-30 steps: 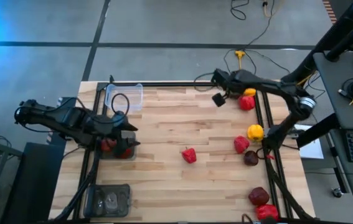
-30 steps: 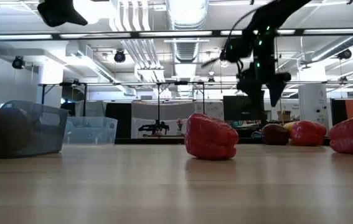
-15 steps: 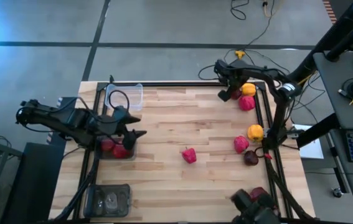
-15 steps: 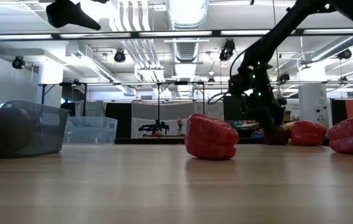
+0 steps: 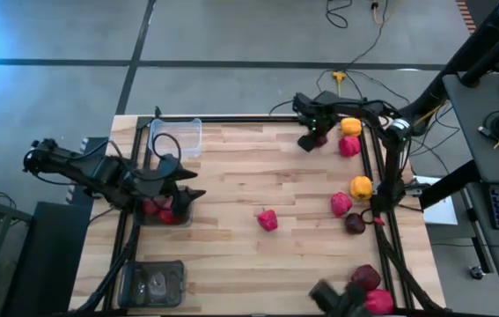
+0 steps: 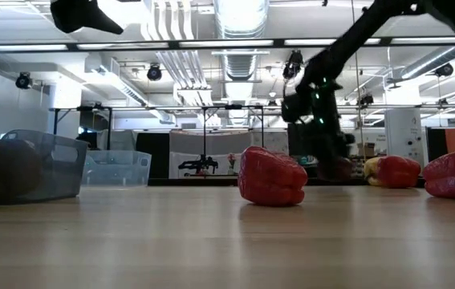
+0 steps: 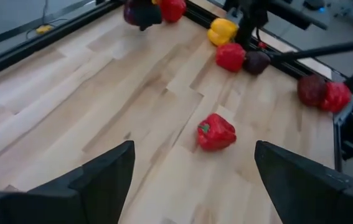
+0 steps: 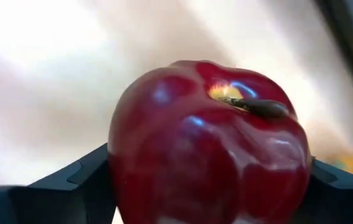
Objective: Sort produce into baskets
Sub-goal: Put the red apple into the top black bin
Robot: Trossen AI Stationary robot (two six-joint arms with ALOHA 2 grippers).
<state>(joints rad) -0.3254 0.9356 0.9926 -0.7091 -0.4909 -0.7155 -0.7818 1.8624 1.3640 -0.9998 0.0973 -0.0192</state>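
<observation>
My right gripper is at the table's far right, shut on a dark maroon pepper, which also shows in the high view. My left gripper is open and empty above a dark grey tub at the left edge that holds red peppers. Its fingers stand wide apart. A red pepper lies on its side mid-table. A clear tub stands at the far left and another dark tub at the near left. My right gripper pinches the maroon pepper's two opposite sides between its two fingers. The stem end faces the wrist camera. The fingers come almost straight down from the table's right side. Whether the pepper's underside is on the table, I cannot tell.
Along the right edge lie a yellow pepper, a red one, a yellow one, a red one and a maroon one. A maroon and a red pepper lie near the front right corner.
My right gripper has come down at the far right onto the maroon pepper and taken hold of it. It has then gone a little toward the table's left edge with the pepper between its fingers.
</observation>
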